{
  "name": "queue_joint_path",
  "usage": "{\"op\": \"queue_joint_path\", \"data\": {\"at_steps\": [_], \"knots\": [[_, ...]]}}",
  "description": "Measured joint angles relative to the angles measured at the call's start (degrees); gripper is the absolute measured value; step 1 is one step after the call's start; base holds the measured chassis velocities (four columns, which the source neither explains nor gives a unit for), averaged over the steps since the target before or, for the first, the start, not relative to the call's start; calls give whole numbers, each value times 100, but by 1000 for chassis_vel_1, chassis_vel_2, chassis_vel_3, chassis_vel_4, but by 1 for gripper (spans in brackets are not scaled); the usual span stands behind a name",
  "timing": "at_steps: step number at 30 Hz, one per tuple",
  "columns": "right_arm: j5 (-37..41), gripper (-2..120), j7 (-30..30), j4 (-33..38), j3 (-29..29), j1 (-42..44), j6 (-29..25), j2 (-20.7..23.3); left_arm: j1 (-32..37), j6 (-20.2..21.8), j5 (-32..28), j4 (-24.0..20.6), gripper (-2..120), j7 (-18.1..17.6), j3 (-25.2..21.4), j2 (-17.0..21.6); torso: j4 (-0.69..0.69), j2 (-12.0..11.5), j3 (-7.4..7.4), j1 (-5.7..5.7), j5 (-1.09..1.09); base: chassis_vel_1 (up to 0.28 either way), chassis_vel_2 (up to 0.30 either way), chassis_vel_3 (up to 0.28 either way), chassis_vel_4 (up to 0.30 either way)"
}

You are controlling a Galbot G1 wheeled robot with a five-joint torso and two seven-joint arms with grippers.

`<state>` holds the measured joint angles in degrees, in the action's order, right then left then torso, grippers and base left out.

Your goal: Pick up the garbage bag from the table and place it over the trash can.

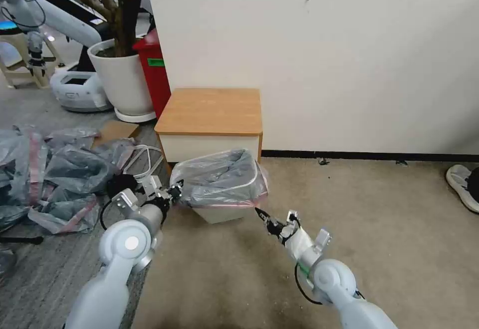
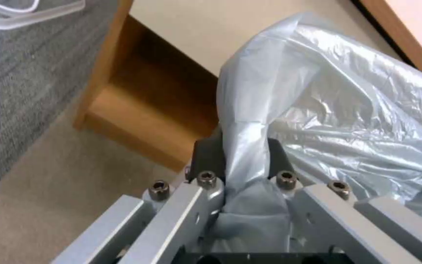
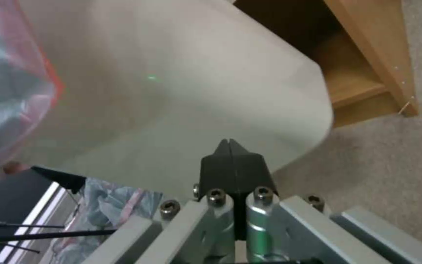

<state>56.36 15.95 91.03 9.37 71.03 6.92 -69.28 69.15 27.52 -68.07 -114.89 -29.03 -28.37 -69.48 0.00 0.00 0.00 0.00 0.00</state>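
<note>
Draped over the cream-beige trash can [image 1: 219, 213], the translucent grey garbage bag [image 1: 219, 176] is seen with its pink-red band stretched along the can's front rim, on beige carpet directly in front of the wooden nightstand [image 1: 209, 112]. The left gripper [image 1: 174, 192] is held at the can's left side, where, in the left wrist view, a gathered fold of the bag [image 2: 318, 110] is pinched between its black fingertips [image 2: 207, 154]. The right gripper [image 1: 261, 216] is positioned low at the can's front right corner, just below the banded rim; in the right wrist view its black fingertips [image 3: 233, 165] are pressed together with nothing between them, pointed at the smooth beige wall of the can [image 3: 172, 91], with the bag's red-edged rim [image 3: 20, 84] visible to one side. The nightstand's orange-brown top is bare, and its shelf opening [image 2: 147, 106] is seen behind the can. A heap of similar grey-and-pink bags [image 1: 55, 174] is spread on the grey floor at the robot's left, near a white plant pot [image 1: 122, 77] and a tall red bin [image 1: 154, 74].
</note>
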Motion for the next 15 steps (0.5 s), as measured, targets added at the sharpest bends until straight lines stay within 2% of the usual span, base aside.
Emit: {"op": "queue_joint_path", "data": {"at_steps": [9,11,13,15], "knots": [[-348,1,172,75,69,55,-361,210,13,-2,-104,-23,6,1,-53,165,0,0,0,0,0,0,0,0,0],[-622,12,371,94,164,108,-564,361,54,-1,-130,-25,6,27,-92,249,0,0,0,0,1,0,0,0,0],[-666,16,464,98,213,123,-617,419,68,0,-135,-25,6,42,-111,280,0,0,0,0,0,0,0,0,0],[-672,26,925,56,382,169,-776,620,114,4,-141,-25,6,128,-177,395,0,0,0,0,1,0,0,0,0]]}}
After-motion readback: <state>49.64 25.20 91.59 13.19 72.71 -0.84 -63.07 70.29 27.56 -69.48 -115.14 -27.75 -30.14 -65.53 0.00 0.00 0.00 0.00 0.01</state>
